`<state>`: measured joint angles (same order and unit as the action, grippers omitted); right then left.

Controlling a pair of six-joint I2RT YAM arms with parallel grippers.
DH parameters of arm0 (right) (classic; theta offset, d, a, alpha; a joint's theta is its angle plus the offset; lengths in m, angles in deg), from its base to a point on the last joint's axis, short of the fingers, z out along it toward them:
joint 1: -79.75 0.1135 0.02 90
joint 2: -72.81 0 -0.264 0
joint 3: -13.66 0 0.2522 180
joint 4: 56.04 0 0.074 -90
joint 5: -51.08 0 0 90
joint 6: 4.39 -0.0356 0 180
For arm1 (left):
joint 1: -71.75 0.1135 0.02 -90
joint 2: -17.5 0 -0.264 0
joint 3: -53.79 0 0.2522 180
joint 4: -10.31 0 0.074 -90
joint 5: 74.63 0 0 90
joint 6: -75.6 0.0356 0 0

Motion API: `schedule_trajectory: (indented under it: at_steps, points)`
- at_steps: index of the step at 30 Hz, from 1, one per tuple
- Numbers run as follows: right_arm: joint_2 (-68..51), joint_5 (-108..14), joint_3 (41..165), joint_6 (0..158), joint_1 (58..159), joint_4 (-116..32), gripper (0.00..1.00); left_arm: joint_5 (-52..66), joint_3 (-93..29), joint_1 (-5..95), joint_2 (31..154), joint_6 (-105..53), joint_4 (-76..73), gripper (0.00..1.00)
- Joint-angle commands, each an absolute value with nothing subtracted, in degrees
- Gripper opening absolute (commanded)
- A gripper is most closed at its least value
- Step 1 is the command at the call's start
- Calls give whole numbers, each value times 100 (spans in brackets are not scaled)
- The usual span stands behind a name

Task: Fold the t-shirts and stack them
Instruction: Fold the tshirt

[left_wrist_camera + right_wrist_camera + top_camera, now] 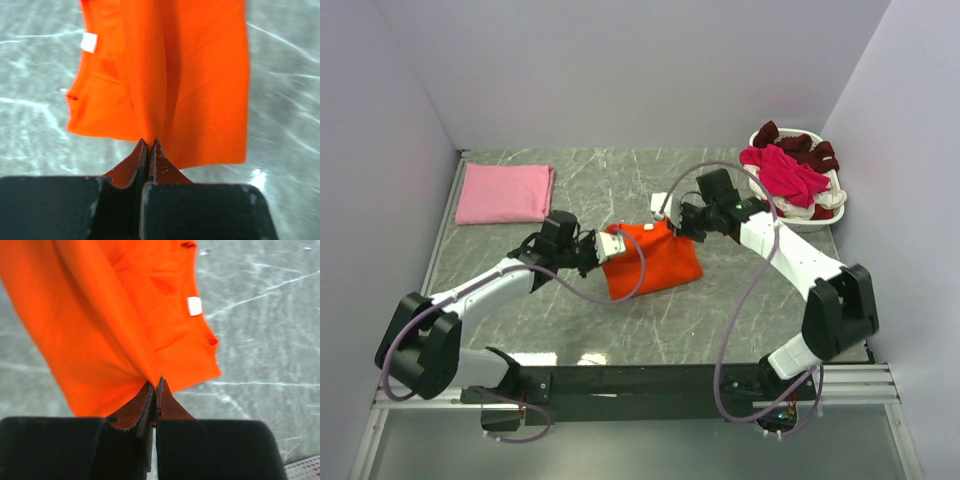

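closest in each wrist view are the fingers themselves. the left gripper (150, 146) is pinched tight on a ridge of the orange t-shirt (200, 75). the right gripper (156, 386) is clamped just as narrowly on another gathered fold of the same cloth.

from above, the shirt sits at the middle of the table (620, 330), partly folded, with the left claw on its nine o'clock edge and the right at its one o'clock corner. a folded pink t-shirt (505, 192) lies flat at ten o'clock. the basket (840, 190) at two o'clock holds a magenta t-shirt (782, 172) and dark maroon cloth (800, 145).

the orange cloth looks light, thin and limp. it puckers away from each pinch, so it will likely sag between holds and slide easily on the smooth tabletop. corners and hems seem the best places to grip, keeping the edge taut between both claws.
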<state>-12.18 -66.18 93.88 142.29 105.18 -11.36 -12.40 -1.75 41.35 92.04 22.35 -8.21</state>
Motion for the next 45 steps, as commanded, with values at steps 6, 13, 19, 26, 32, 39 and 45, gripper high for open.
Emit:
schedule_trajectory:
  at_steps: [6,13,19,26,32,39,45]
  points:
    - [-1956,-6484,10433,13720,10243,-1494,0,-1741,-1305,4652,9888,2339,-240,0]
    - [-1482,-6704,9977,13904,10084,-1380,0,-2198,-1482,4678,9925,2533,-662,0]
    - [-560,-7248,9107,14063,10076,-881,0,-2480,-735,4407,8969,2234,-820,0]
    - [565,-7636,7964,14133,10268,-317,0,-2181,258,3563,7956,1681,-1004,0]
    - [1558,-7574,7278,14203,10436,52,0,-2172,663,3132,7367,1206,-1127,0]
    - [2481,-7609,6953,14125,10532,597,0,-2181,716,2596,6945,766,-1321,0]
    - [2685,-7443,7005,13756,10655,405,0,-1927,655,2525,6768,897,-1286,0]
